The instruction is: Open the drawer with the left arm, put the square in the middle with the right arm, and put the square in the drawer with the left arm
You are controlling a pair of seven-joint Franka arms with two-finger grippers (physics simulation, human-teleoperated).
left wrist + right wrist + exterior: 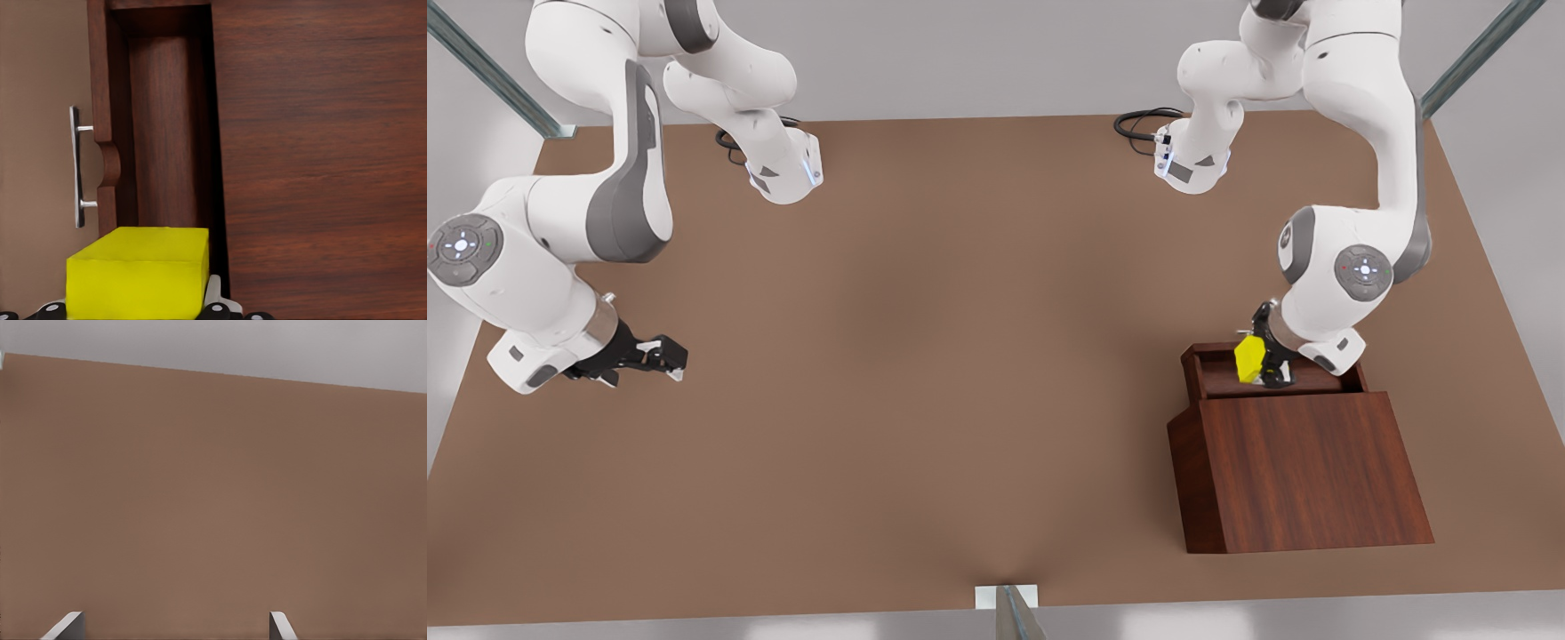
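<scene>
Dark wood-grain drawer [170, 133] with shiny metal handle [78, 167]; matt smooth tabletop [925, 356].

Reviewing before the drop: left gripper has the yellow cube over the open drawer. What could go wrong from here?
1. The square sits tilted in the left gripper, so it may tumble on release.
2. The drawer shows as a narrow slot beside the cabinet top; the square could clip that edge.
3. The right gripper waits open, far off; low risk.

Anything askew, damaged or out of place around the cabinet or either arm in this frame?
Nothing stands out. The left gripper holds the yellow square above the open drawer; the cube looks tilted in the front view. The right gripper waits open over the table.
</scene>
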